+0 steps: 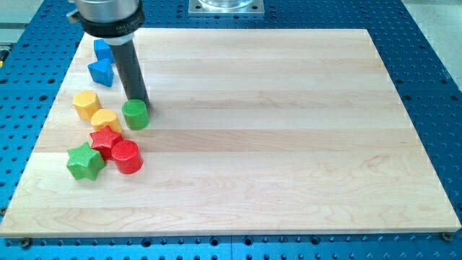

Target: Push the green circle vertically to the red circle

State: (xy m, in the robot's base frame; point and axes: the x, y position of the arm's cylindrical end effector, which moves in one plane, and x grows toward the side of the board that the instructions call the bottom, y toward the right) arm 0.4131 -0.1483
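Note:
The green circle (136, 115) sits on the wooden board at the view's left. The red circle (126, 157) lies below it, a short gap apart. My tip (138, 102) rests against the green circle's upper edge, with the dark rod rising up to the view's top left.
A red star (105, 139) sits between the circles, to their left. A green star (85, 162) lies at lower left. A yellow heart (106, 120) and a yellow hexagon (86, 104) lie left of the green circle. A blue triangle (101, 72) and a blue cube (102, 49) sit above. The board's left edge (43, 137) is close.

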